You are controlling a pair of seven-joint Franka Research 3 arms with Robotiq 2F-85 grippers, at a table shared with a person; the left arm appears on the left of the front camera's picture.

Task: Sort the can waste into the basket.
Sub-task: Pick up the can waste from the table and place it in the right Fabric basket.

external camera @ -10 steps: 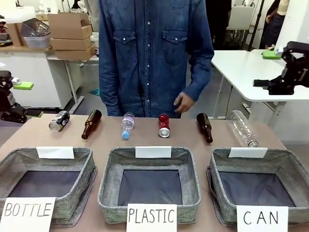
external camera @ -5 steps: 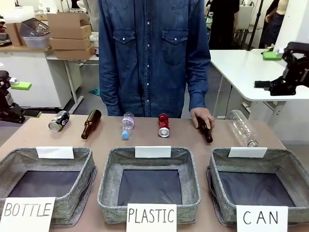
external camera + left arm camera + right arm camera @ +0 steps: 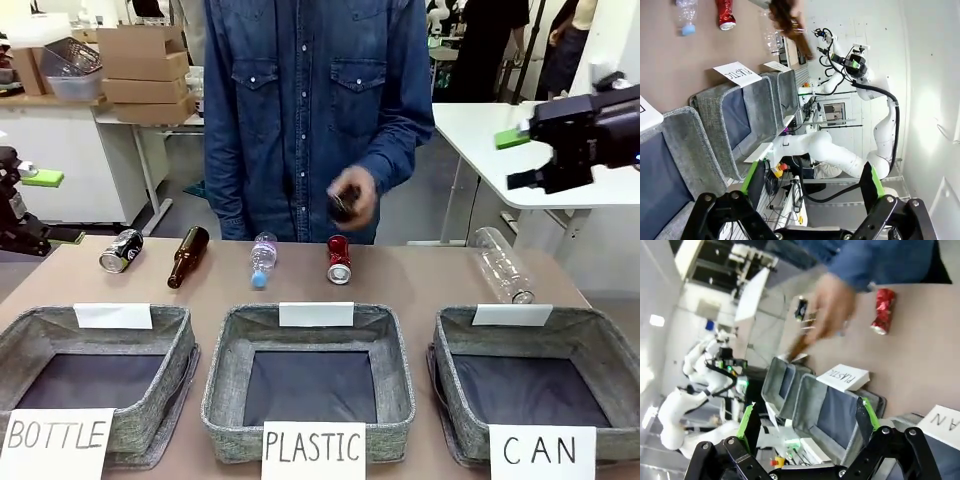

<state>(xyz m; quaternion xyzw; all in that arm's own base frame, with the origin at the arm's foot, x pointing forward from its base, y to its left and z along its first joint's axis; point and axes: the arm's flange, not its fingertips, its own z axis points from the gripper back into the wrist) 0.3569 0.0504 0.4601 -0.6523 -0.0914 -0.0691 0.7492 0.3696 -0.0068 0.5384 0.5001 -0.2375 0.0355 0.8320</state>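
Person's hand [image 3: 352,197], front view, grips a brown bottle [image 3: 342,206] above the table [image 3: 420,290]; left gripper [image 3: 52,207] and right gripper [image 3: 517,160] hang wide open, empty. Red can [image 3: 340,259] lies mid-table, long axis toward the robot; black-and-silver can [image 3: 122,250] slants far left. Both wrist views: spread fingers [image 3: 753,181], nothing between. Sorting seems unbegun; next, grasp the red can crosswise for the CAN basket [image 3: 455,385].

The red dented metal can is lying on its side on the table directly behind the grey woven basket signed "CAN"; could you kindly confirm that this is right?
Not quite. The red dented metal can is lying on its side on the table, but directly behind the grey woven basket signed "PLASTIC", not the grey woven basket signed "CAN". The front view shows this.
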